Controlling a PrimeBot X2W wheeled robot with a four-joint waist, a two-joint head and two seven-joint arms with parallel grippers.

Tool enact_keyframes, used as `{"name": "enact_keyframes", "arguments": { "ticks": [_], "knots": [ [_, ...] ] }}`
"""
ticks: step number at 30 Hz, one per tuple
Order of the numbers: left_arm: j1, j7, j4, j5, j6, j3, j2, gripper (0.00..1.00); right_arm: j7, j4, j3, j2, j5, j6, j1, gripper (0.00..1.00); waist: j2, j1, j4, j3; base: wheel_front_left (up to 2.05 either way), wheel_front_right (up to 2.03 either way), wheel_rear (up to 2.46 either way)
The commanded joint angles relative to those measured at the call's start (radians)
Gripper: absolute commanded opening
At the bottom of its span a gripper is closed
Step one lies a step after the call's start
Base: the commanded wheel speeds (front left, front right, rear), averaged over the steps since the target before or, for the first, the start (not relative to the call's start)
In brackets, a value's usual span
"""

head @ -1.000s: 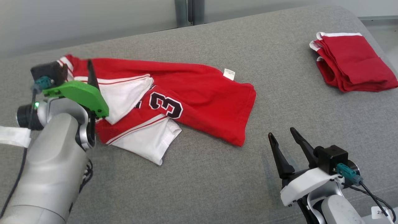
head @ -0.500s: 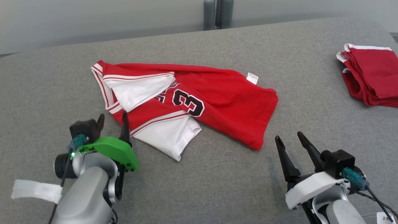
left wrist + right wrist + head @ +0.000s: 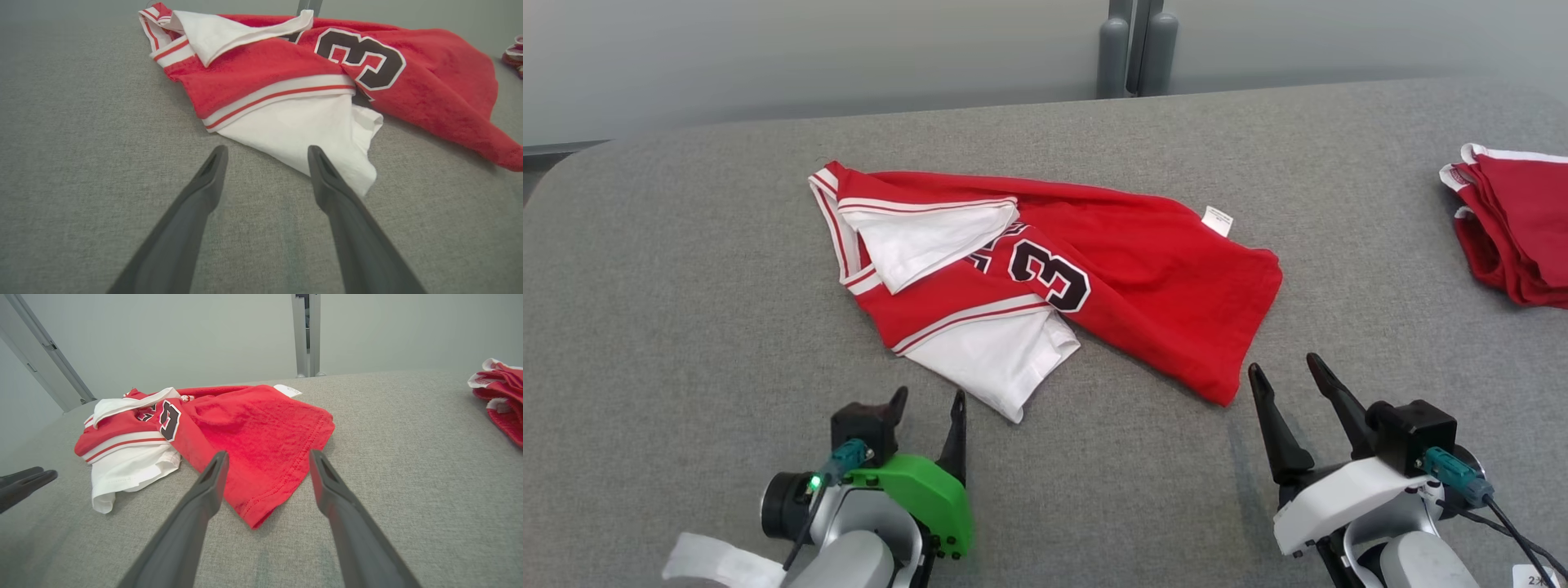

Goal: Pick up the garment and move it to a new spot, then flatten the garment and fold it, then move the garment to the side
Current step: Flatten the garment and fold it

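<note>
two claws, both gaping wide and carrying nothing. left claw (image 3: 929, 396) is hovering low over the grey worktop (image 3: 686, 327), fingers pointing at the garment (image 3: 1143, 269), tips just short of the white flap (image 3: 996, 363) sticking out on the near side. in the left wrist view one finger is overlapping that flap's edge, but contact cannot be told. right claw (image 3: 1284, 364) is sitting just beside the red hem corner (image 3: 1225, 392), apart from it, jaws framing that corner in the right wrist view.

garment is lying mid-worktop, crumpled. it is a red jersey bunched on itself, white inside turning out in two places, number 3 (image 3: 1049, 278) facing up, care label (image 3: 1218, 220) showing at the far edge. not flat, not folded. folded red pile (image 3: 1519, 229) is resting well apart at the right edge, not part of this job as far as i can judge.

step, judging: pick-up is only beginning. nothing is gripped, so the task is looking early. it could also be the start of flattening, hard to say which.

next move is calling for each claw to be pushing forward and down onto its near edge, left on the white flap, right on the hem corner, pinching one layer only, then lifting together so the cloth is hanging open rather than dragging bunched.
</note>
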Motion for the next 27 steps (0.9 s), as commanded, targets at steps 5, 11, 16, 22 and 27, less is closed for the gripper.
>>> {"name": "enact_keyframes", "arguments": {
  "ticks": [5, 11, 16, 22, 27],
  "knots": [
    [0.001, 0.033, -0.006, 0.028, -0.001, -0.047, -0.021, 1.0, -0.002, -0.004, 0.006, -0.001, -0.007, -0.001, -0.002, 1.0, 0.0, 0.0, -0.012, 0.01, 0.0, 0.0, 0.0],
    [-0.013, 0.063, 0.029, 0.043, 0.009, -0.09, -0.053, 1.0, -0.003, -0.008, 0.002, -0.007, -0.005, -0.001, -0.008, 1.0, 0.0, 0.0, -0.037, 0.028, 0.0, 0.0, 0.0],
    [-0.037, 0.058, 0.084, 0.041, 0.035, -0.08, -0.074, 1.0, -0.001, -0.01, 0.005, -0.009, -0.005, -0.001, -0.015, 1.0, 0.0, 0.0, -0.051, 0.038, 0.0, 0.0, 0.0],
    [-0.059, 0.037, 0.131, 0.019, 0.02, -0.068, -0.109, 1.0, 0.0, -0.011, 0.004, -0.01, -0.005, -0.001, -0.014, 1.0, 0.0, 0.0, -0.062, 0.043, 0.0, 0.0, 0.0],
    [-0.076, 0.006, 0.175, 0.022, 0.044, -0.054, -0.119, 1.0, -0.002, -0.008, 0.003, -0.008, -0.009, -0.001, -0.012, 1.0, 0.0, 0.0, -0.06, 0.041, 0.0, 0.0, 0.0]
  ]
}}
